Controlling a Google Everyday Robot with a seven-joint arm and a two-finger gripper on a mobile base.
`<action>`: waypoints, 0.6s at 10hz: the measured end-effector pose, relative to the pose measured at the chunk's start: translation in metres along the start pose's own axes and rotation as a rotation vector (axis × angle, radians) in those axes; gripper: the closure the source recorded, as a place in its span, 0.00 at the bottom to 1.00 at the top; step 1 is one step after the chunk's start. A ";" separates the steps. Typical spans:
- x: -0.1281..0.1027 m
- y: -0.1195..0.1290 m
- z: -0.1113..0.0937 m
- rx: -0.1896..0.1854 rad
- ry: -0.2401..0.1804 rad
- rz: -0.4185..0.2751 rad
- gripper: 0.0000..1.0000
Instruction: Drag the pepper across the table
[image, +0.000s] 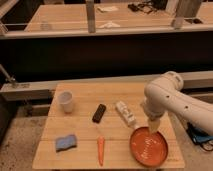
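In the camera view, a round orange frying pan is sitting on the light wooden table (82, 91), near the front corner on the picture's right. Everything here is being placed from that pan.

The gripper (152, 128) is hanging well above the pan's back rim and pointing straight down. Its fingers are spread apart and gripping nothing. It is not touching the pan, as far as can be seen. The white arm (170, 97) is bending up and away from the pan toward the picture's right edge.

The pepper (100, 150) is lying flat on the table to the left of the pan, near it but not touching it. It is small, slim and orange, and it is running from the front edge toward the back. The gripper is well apart from it.

Behind the pan and a little to the left, its white handle (125, 113) is sticking out at a slant. Left of that, farther from the pan, a black bar (99, 113) is lying on the wood. A white cup (66, 101) is standing upright far from the pan, toward the back left corner. A blue sponge (66, 143) is resting far to the left of the pan, past the pepper, near the front edge.

Well behind the pan, beyond the table, a long wooden bench (65, 17) is running across the top of the view.
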 end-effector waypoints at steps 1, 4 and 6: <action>-0.007 0.002 0.002 -0.004 -0.001 -0.025 0.20; -0.031 0.001 0.006 -0.008 -0.005 -0.088 0.20; -0.036 0.005 0.008 -0.018 0.003 -0.127 0.20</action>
